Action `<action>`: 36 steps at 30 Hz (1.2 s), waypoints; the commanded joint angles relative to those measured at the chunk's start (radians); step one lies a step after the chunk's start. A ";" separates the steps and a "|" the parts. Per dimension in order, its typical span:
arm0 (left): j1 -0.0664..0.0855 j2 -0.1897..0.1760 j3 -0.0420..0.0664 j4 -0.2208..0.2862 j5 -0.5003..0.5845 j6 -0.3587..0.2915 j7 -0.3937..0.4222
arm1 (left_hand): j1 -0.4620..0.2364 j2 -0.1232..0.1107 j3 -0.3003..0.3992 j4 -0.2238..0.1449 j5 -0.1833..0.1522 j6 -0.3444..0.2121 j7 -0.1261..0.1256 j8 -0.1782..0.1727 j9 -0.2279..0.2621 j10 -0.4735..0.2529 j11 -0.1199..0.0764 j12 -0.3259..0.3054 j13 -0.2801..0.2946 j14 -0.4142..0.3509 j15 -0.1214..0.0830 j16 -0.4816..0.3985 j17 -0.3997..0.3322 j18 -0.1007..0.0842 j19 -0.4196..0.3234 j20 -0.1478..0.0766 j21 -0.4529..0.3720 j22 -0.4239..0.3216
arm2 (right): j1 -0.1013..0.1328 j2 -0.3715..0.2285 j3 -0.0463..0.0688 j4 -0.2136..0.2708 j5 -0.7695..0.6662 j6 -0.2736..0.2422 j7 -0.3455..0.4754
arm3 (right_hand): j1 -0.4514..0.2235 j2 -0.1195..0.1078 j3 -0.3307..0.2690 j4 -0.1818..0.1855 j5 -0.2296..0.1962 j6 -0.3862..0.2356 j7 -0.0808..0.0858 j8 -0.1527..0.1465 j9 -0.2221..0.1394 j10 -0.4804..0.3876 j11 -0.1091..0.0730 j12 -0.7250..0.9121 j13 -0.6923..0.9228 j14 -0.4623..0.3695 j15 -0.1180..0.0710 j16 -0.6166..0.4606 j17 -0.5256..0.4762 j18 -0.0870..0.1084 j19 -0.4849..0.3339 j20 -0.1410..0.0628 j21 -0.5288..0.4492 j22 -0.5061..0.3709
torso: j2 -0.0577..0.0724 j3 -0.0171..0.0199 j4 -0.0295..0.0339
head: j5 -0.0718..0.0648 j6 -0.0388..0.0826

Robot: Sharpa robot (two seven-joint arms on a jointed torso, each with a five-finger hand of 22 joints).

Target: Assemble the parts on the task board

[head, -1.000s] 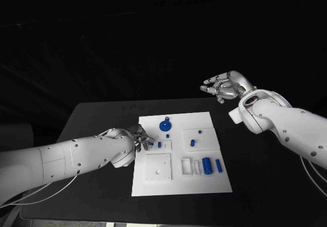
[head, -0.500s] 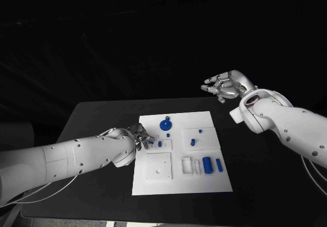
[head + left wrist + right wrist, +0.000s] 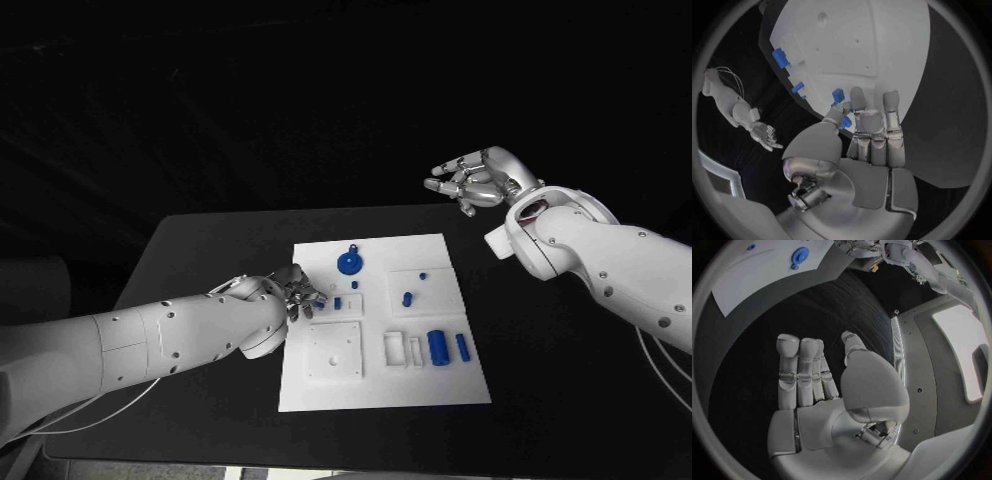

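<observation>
Overhead, we see our left hand (image 3: pixel 299 296) at the left edge of the matte white task board (image 3: pixel 433 385), fingers over a small blue part (image 3: pixel 338 303); a slip could knock it from its seat. At the left wrist, thumb and finger are open beside that hard, blocky part (image 3: pixel 844 122). At the right wrist, our smooth silver right hand (image 3: pixel 826 390) hangs released, well apart from the board.
</observation>
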 commanded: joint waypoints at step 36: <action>-0.012 -0.010 -0.001 0.010 -0.039 0.022 -0.027 | 0.008 -0.001 0.015 -0.003 0.013 0.116 -0.112 0.005 0.001 0.048 -0.004 0.005 -0.004 0.000 -0.007 -0.005 0.003 -0.005 0.006 -0.003 0.007 0.017 | -0.003 -0.001 0.000 -0.002 -0.002 0.015 0.011 | -0.003 0.010 0.001 0.000 0.004 0.006 -0.002 -0.001 -0.001 0.003 -0.002 0.006 0.001 0.004 -0.006 0.004 0.001 0.001 0.007 -0.002 0.005 0.069 | 0.000 -0.0002 0.0001 | 0.002 -0.004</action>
